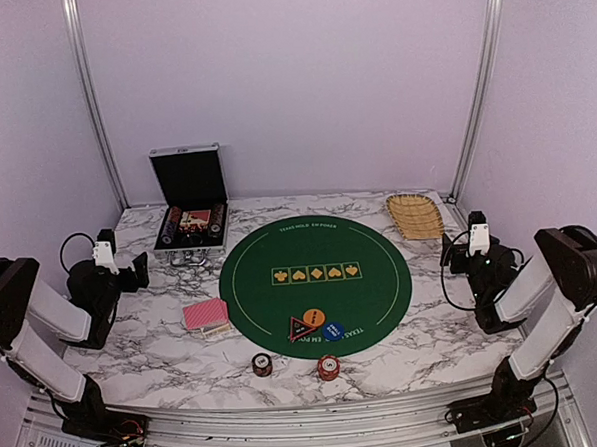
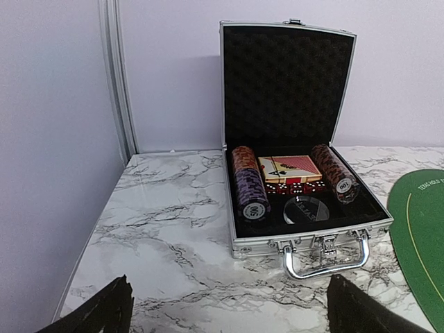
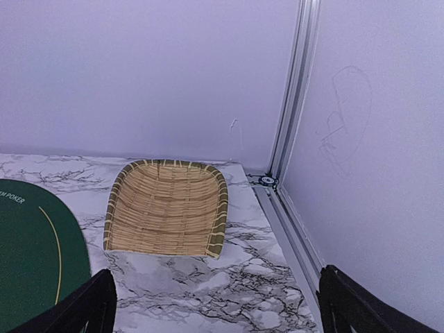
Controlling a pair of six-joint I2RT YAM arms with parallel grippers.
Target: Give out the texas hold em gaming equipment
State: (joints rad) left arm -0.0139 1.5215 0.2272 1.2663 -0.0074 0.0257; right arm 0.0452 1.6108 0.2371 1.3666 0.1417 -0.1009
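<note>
A pink-red-backed deck of playing cards lies on the marble just left of the round green mat. On the mat's near edge sit a dark triangular marker, an orange disc and a blue disc. In front of the mat stand a dark poker chip stack and a red one. My left gripper is open and empty, facing the open case, which holds chip rolls, cards and dice. My right gripper is open and empty, short of the basket.
The silver hinged case stands open at the back left. A tan wicker basket lies at the back right, beside the mat's edge. Aluminium frame posts and lilac walls close in the table on three sides.
</note>
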